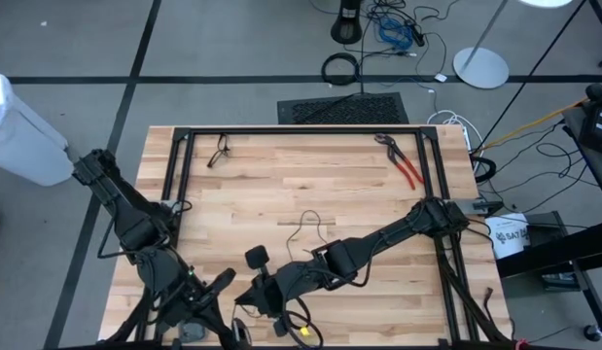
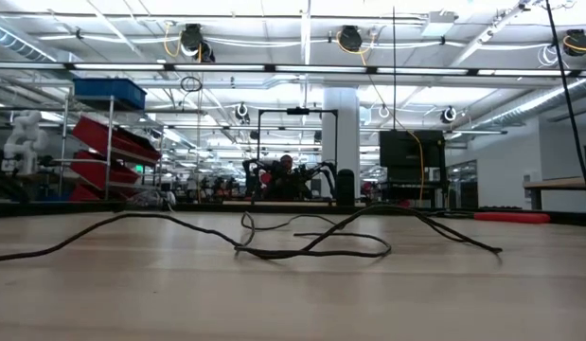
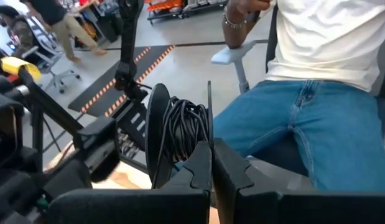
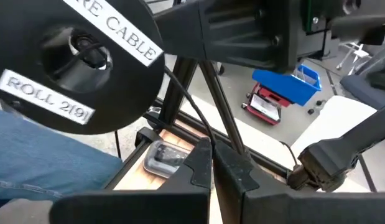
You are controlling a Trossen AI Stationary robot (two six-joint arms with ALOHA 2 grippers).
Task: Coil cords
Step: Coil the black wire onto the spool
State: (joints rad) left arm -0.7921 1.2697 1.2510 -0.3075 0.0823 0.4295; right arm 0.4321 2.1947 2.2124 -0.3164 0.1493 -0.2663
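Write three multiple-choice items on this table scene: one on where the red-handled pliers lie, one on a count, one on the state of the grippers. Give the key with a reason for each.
1. In the high view, where do the red-handled pliers lie on the table?
A. Far right part, near the frame post
B. Between the two arms at the near edge
C. Far left corner

2. How many robot arms reach over the table in the high view?
A. One
B. Two
C. Three

3. How do the fingers of the left gripper and the right gripper stand?
A. Both wide open
B. Left open, right shut
C. Both shut

Key: 1 A, the red handles show at the far right in the high view. 2 B, one dark arm comes in on each side. 3 C, in each wrist view the two dark fingers meet with no gap between them.
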